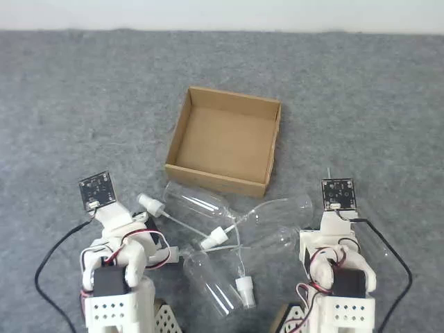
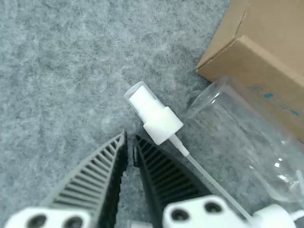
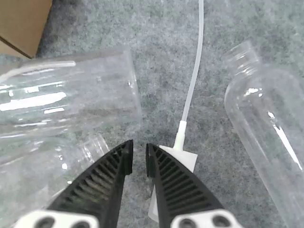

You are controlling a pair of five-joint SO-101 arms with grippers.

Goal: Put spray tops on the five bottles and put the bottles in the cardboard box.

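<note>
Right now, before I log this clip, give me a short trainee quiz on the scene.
1. True or false: the cardboard box is full.
2. The spray top beside the left claw is: A) clamped in that claw, B) lying loose on the table, C) inside the box.
3. What does the right claw hold?
Key: 1 false; 2 B; 3 nothing.

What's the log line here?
left gripper: shut, by spray top | right gripper: shut, by tube | box: empty | bottles: outside box
</note>
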